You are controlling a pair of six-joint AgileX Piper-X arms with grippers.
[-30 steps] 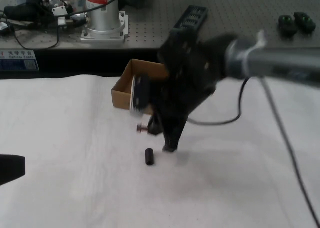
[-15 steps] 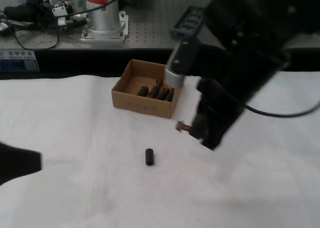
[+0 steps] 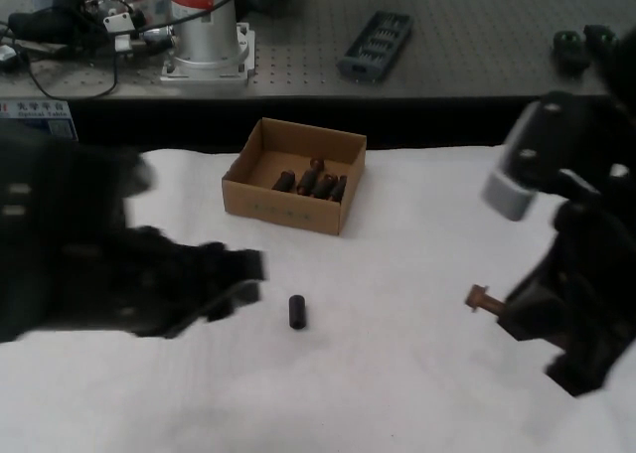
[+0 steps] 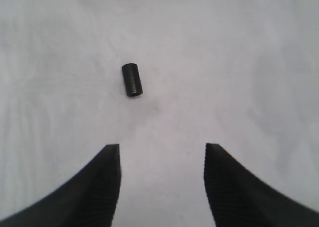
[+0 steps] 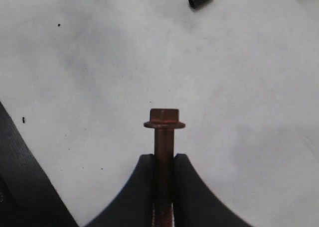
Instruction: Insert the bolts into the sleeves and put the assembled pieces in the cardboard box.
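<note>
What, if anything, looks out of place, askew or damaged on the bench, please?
Nothing stands out. The lone sleeve lies on its side on the white cloth, the bolt sits straight in the right claw, and the cardboard box stands upright with dark pieces inside.

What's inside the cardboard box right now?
The cardboard box holds a cluster of dark pieces, roughly four, side by side; a brownish bolt head shows on one. The near wall covers the floor right behind it, so anything there cannot be seen.
</note>
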